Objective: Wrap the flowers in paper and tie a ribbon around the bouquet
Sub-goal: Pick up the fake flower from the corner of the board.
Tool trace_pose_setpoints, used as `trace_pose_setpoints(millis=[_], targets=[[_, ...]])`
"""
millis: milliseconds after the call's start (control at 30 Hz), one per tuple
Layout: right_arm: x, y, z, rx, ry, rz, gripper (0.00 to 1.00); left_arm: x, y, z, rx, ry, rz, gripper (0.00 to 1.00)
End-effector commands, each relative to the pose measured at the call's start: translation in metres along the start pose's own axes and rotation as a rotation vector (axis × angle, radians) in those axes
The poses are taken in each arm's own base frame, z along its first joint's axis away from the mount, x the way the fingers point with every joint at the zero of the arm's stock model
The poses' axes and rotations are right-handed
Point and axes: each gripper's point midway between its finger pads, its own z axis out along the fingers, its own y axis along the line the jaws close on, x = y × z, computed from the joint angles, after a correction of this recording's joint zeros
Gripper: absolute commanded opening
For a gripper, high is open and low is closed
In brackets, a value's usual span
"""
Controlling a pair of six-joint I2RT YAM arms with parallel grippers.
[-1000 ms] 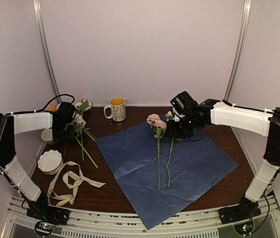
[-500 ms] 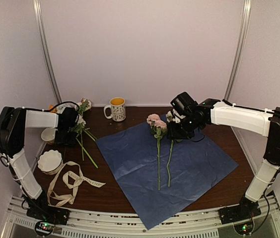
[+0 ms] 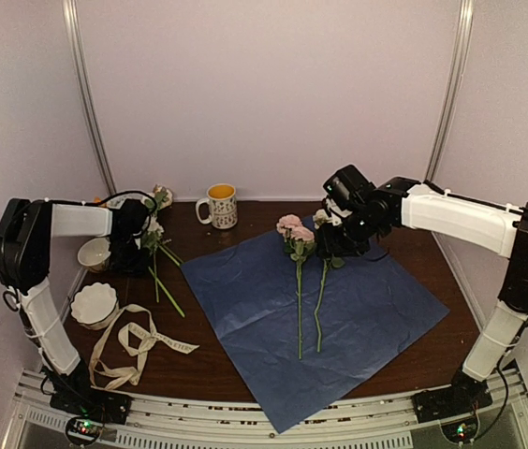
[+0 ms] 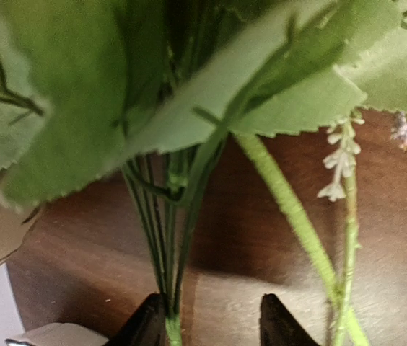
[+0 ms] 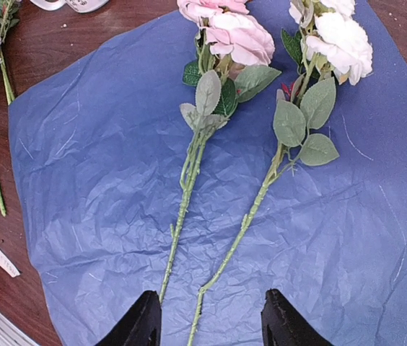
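**Top view**
- Table [image 3: 210,370]: dark wood.
- Paper [image 3: 376,318]: navy sheet lying flat and cornerwise at the table's middle, with one corner over the near edge.
- Pink-bloomed stem [image 3: 299,299] and white-bloomed stem [image 3: 319,309]: side by side on the paper, blooms toward the far edge.
- Loose flowers [image 3: 156,267]: on bare wood toward the far left corner.
- Ribbon [image 3: 138,341]: curled near the near left corner, just beside a scalloped bowl [image 3: 94,304].
- Mug [image 3: 221,206]: at the far edge.
- Left gripper [image 3: 138,253]: among the loose flowers.
- Right gripper [image 3: 334,245]: above the two blooms.

**Left wrist view**
- Fingertips [image 4: 148,328]: spread. A cluster of thin green stems rises between them, against the left tip and clear of the other. Not pinched.
- Broad leaves fill the upper frame.

**Right wrist view**
- Fingertips [image 5: 142,323]: spread, nothing between them, above the paper.
- Both stems lie on the paper below. The ribbon and the loose flowers sit at the left margin.
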Motion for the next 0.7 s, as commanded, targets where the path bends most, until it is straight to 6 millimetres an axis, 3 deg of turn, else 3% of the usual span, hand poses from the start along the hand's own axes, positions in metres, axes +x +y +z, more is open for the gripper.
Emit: trace_pose_setpoints(millis=[0,167,333,433,667], targets=[[-0.014,-0.003,-0.027,0.019,-0.060,-0.034,0.48,-0.015,-0.028,-0.001,0.145,-0.018,-0.013,0.43],[-0.013,-0.002,-0.023,0.015,-0.056,-0.043,0.48,-0.022,-0.039,-0.007,0.212,-0.080,-0.048,0.38],[-0.011,-0.003,-0.018,0.026,-0.043,-0.058,0.48,-0.018,-0.015,-0.012,0.092,-0.097,-0.082,0.40],[-0.013,-0.002,-0.015,0.025,-0.040,-0.063,0.48,-0.010,-0.012,-0.001,0.045,-0.034,-0.063,0.41],[-0.016,-0.002,-0.016,0.034,-0.041,-0.078,0.48,-0.005,0.004,-0.002,-0.050,-0.029,-0.072,0.45]])
